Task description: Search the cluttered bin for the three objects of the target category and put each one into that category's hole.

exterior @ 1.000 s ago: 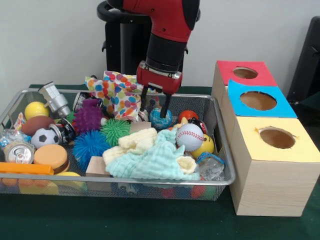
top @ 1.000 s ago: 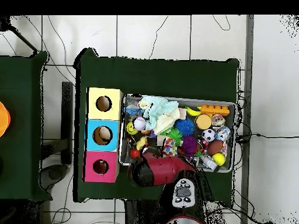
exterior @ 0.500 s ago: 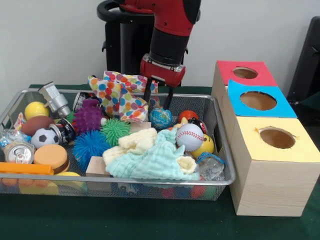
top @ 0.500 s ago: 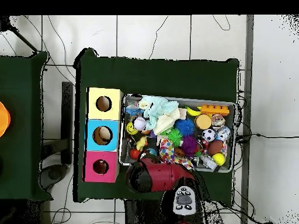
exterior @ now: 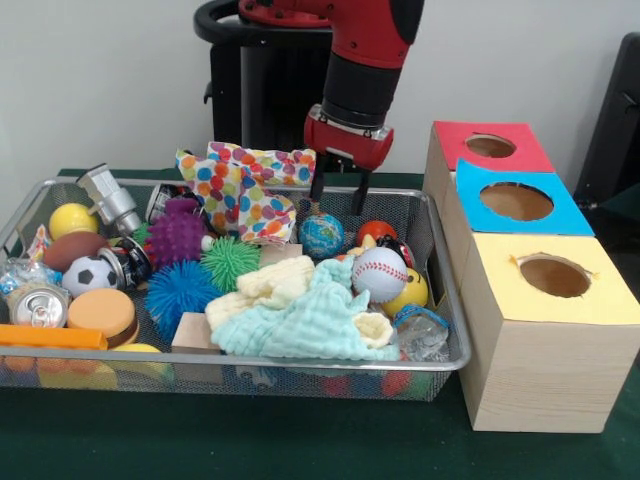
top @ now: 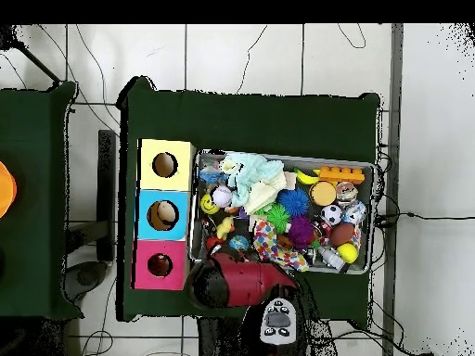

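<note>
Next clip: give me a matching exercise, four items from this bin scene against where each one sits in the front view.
Things:
1. baseball
2. soda can
3. globe ball
4. yellow-topped box

Places:
A. at the bin's left edge
B. outside the bin, nearest the camera
C. just below the gripper
D. beside the light green cloth, at its upper right

Pairs: 1-D, 2-A, 3-C, 4-B

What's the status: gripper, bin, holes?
Gripper open, empty, above the bin's back rim. Globe ball just below it, loose in the clutter. Three box holes, nothing blocking them.
</note>
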Motion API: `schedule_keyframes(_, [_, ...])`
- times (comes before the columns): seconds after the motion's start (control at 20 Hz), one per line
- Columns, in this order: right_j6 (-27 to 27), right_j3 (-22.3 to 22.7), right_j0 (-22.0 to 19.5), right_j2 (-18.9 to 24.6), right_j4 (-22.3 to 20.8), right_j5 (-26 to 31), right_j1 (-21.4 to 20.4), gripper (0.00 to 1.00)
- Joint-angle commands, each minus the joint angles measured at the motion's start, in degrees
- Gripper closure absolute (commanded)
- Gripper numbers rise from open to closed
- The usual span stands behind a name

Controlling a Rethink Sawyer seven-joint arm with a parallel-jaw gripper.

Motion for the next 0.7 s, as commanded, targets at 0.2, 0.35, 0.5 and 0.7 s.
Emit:
schedule_keyframes(0.2, [8.6, -0.2, 0.7, 7.5, 6.1, 2.4, 0.6, 0.00])
schedule_keyframes(0.35, [8.7, -0.3, 0.0, 8.6, 6.5, -0.1, 1.5, 0.00])
schedule_keyframes(0.5, [8.1, -0.7, -0.8, 8.6, 6.4, -0.7, 1.7, 0.00])
schedule_keyframes(0.7, [7.6, -1.3, -0.6, 8.2, 6.5, 0.8, 0.9, 0.00])
